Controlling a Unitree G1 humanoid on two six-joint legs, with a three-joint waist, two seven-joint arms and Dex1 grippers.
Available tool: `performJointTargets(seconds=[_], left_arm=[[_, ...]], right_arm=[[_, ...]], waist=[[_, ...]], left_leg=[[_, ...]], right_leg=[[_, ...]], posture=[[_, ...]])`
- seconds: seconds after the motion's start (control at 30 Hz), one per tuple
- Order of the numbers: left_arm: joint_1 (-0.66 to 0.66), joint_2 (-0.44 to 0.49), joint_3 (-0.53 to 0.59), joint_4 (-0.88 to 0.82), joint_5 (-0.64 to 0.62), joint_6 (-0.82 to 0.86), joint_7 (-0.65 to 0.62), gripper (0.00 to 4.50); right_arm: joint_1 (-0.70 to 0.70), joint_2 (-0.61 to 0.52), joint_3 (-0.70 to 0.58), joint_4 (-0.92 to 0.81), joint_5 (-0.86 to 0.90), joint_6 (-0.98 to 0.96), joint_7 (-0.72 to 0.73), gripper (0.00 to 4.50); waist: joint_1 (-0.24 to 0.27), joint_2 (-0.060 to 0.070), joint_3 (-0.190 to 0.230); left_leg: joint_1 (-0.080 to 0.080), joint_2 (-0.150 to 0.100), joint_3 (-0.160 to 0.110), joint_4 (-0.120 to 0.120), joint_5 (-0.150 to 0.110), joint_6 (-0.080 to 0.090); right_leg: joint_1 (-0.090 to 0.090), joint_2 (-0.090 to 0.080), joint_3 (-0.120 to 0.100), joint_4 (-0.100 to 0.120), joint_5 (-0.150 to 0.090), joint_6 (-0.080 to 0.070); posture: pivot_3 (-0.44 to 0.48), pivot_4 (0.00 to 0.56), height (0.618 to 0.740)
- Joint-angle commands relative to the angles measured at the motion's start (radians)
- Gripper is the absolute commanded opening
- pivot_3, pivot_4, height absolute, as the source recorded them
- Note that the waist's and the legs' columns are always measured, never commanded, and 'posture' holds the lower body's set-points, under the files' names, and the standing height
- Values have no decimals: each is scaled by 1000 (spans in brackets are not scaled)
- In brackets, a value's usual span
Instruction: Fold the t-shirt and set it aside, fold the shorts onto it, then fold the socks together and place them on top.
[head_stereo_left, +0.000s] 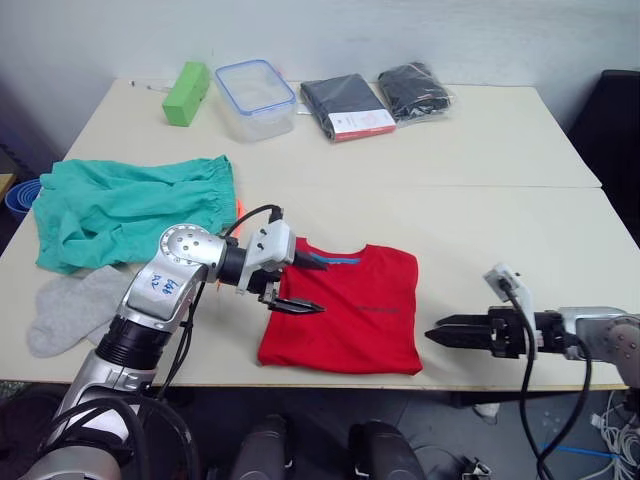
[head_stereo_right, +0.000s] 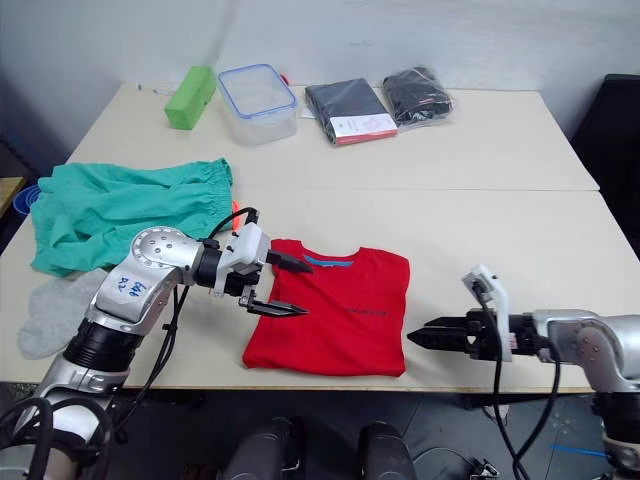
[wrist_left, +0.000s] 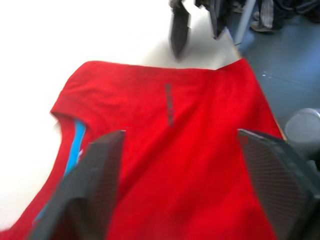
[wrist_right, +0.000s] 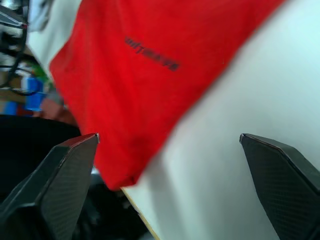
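t-shirt (head_stereo_left: 345, 310) first: it lies at about 6 o'clock on the tabletop (head_stereo_left: 480, 210), already narrowed into a rough rectangle with the collar and blue label toward 12 and its hem right at the near edge. you look to be partway through the shirt fold, with the set-aside not yet done.

your left gripper (head_stereo_left: 285, 285) hovers over the shirt's collar-side corner at 9 o'clock of the cloth, fingers spread and holding nothing. your right gripper (head_stereo_left: 462, 333) sits low just off the shirt's 3 o'clock edge, fingers spread too, also empty, and apart from the cloth.

the next move probably calls for the right gripper alone to move in over the shirt's right side and close there, while the left stays open.

mind the near edge: the hem is almost on it, so a pull toward 6 could slide the cloth off. the shorts (head_stereo_left: 130, 205) lie spread at 10 o'clock, with the socks (head_stereo_left: 75, 305) at 8 o'clock just beside your left arm. open room is at 2 to 3 o'clock; the green block (head_stereo_left: 187, 92), clear box (head_stereo_left: 255, 98) and black packets (head_stereo_left: 380, 100) crowd the 12 o'clock edge.
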Motion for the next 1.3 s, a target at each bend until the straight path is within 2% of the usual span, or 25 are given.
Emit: performJointTargets(seconds=[0.03, 0.1, 0.2, 0.43, 0.53, 0.87, 0.9, 1.1, 1.2, 1.3], left_arm=[[3, 7, 18, -60, -5, -4, 21, 4474], [13, 15, 24, -82, -6, 1, 31, 4474], [26, 28, 31, -107, -8, 10, 43, 4474], [43, 48, 42, -146, -15, 30, 62, 4474], [55, 53, 43, -156, -12, 27, 70, 4500], [63, 3, 59, -176, -53, 13, 105, 4500], [63, -3, 68, -175, -59, 9, 109, 4500], [70, -10, 113, -157, -93, -10, 114, 4500], [74, -4, 111, -151, -88, -21, 108, 4500], [76, -8, 103, -153, -92, -23, 99, 4500]], right_arm=[[-52, 59, 70, 33, -10, 27, -43, 4500], [-86, 110, 134, 61, -44, 13, -65, 4500], [-145, 193, 163, 121, -66, 10, -102, 4500], [-192, 257, 177, 195, -101, -6, -132, 4500], [-188, 259, 171, 195, -101, -8, -140, 3877], [-176, 229, 117, 157, -135, -108, -152, 245], [-172, 231, 101, 157, -130, -109, -159, 27], [-91, 198, 41, 88, -124, -138, -174, 27], [-43, 87, 7, 6, -119, -175, -111, 27], [-15, -73, -15, 34, -171, -282, -26, 27]], waist=[[0, 0, 0], [-1, -1, 0], [-20, -3, -2], [-35, -3, -2], [-32, -3, -2], [-23, -3, -2], [-23, -3, -2], [-10, -3, -2], [8, -2, -1], [13, 1, 1]], left_leg=[[0, 0, 0, 0, 0, 0], [0, 0, 0, 0, 0, 0], [2, 1, 0, -1, 0, -1], [3, 1, 0, -3, 0, -1], [3, 1, 0, -3, 0, -1], [1, 1, 0, -3, 0, -3], [1, 1, 0, -2, 0, -3], [1, 0, 0, -2, -1, 0], [0, 0, 0, -3, -2, 0], [-3, -2, 1, -2, -3, 2]], right_leg=[[0, 0, 0, 0, 0, 0], [0, 0, 0, 0, 0, 0], [0, 0, 0, 1, 0, 0], [0, 1, 0, 2, 0, -1], [0, 1, 1, 2, 0, -1], [-1, 1, 1, 0, 0, -1], [0, 1, 1, 0, 0, 0], [0, -1, 1, -1, 1, 0], [0, -1, 1, -5, 1, 1], [0, -1, 1, -9, 2, 3]], posture=[[0, 150, 740], [0, 150, 740], [0, 150, 740], [0, 150, 740], [0, 150, 740], [0, 150, 740], [0, 150, 740], [0, 150, 740], [0, 150, 740], [0, 150, 740]])
